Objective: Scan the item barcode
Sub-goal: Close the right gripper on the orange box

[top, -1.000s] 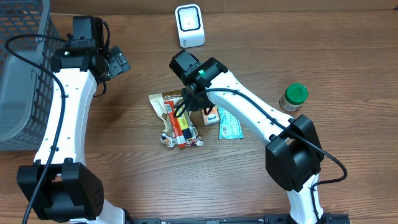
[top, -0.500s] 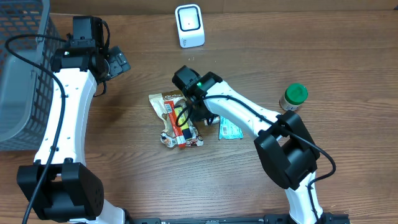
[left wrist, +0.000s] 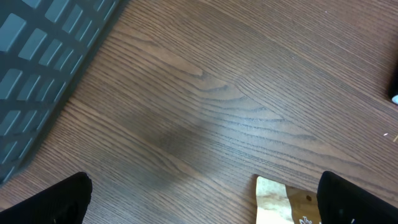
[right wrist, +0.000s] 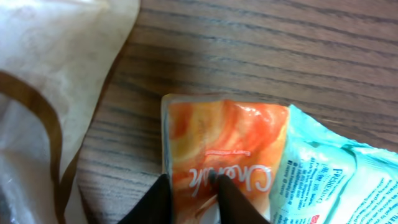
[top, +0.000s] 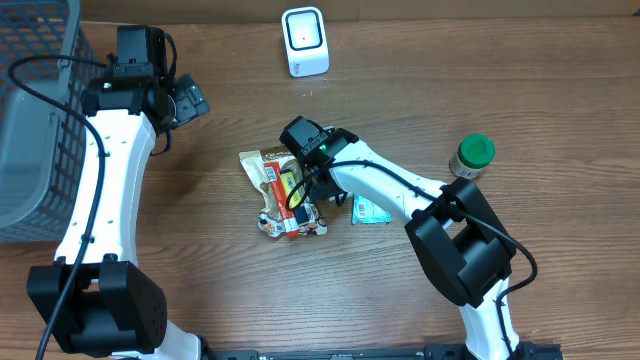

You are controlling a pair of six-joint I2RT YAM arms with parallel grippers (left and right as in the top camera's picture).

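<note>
My right gripper (right wrist: 194, 186) has come down on the pile of packets, its two dark fingers pinched on the left edge of an orange packet (right wrist: 230, 143). A teal packet (right wrist: 323, 180) overlaps that packet's right side. From overhead, the right gripper (top: 304, 188) sits over the pile and hides the orange packet; the teal packet (top: 369, 209) shows beside the arm. The white scanner (top: 305, 40) stands at the table's back. My left gripper (top: 190, 101) hangs wide open and holds nothing, far left of the pile; in the left wrist view the left gripper (left wrist: 208, 205) is over bare wood.
A beige pouch (top: 262, 162) and a red stick pack (top: 291, 207) lie in the pile. The pouch's corner (left wrist: 280, 202) shows between my left fingers. A green-lidded jar (top: 472, 155) stands right. A grey basket (top: 30, 120) fills the left edge.
My right gripper has moved down and toward the table's front onto the pile, covering the orange packet. The left arm has not moved.
</note>
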